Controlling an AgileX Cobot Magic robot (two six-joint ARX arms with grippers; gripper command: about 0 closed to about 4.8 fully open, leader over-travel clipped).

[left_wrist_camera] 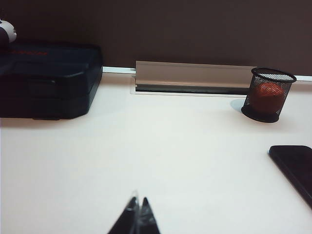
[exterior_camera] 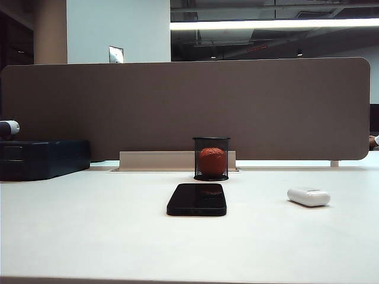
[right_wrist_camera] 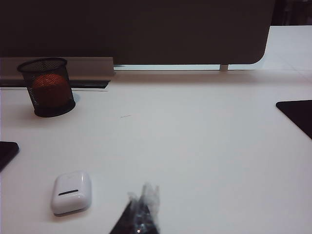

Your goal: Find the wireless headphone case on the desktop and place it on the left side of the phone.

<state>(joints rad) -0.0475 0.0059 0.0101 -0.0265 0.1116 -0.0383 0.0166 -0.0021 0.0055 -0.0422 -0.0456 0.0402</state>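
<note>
The wireless headphone case (exterior_camera: pixel 308 196), small, glossy and white, lies on the white desktop (exterior_camera: pixel 89 236) to the right of the phone (exterior_camera: pixel 197 199), a flat black slab at the middle. In the right wrist view the case (right_wrist_camera: pixel 71 192) rests close beside my right gripper (right_wrist_camera: pixel 143 197), whose tips are pressed together with nothing between them. A corner of the phone (right_wrist_camera: pixel 7 152) shows at that view's edge. My left gripper (left_wrist_camera: pixel 138 202) is shut and empty over bare desktop, with the phone (left_wrist_camera: pixel 295 169) off to one side. Neither gripper shows in the exterior view.
A black mesh cup (exterior_camera: pixel 211 158) with a red ball stands just behind the phone. A dark blue-black box (exterior_camera: pixel 42 157) sits at the back left. The brown-grey partition panel (exterior_camera: pixel 177 106) runs along the back edge, with a cable slot (exterior_camera: pixel 154 161) at its foot. A dark object (right_wrist_camera: pixel 298 114) lies far right.
</note>
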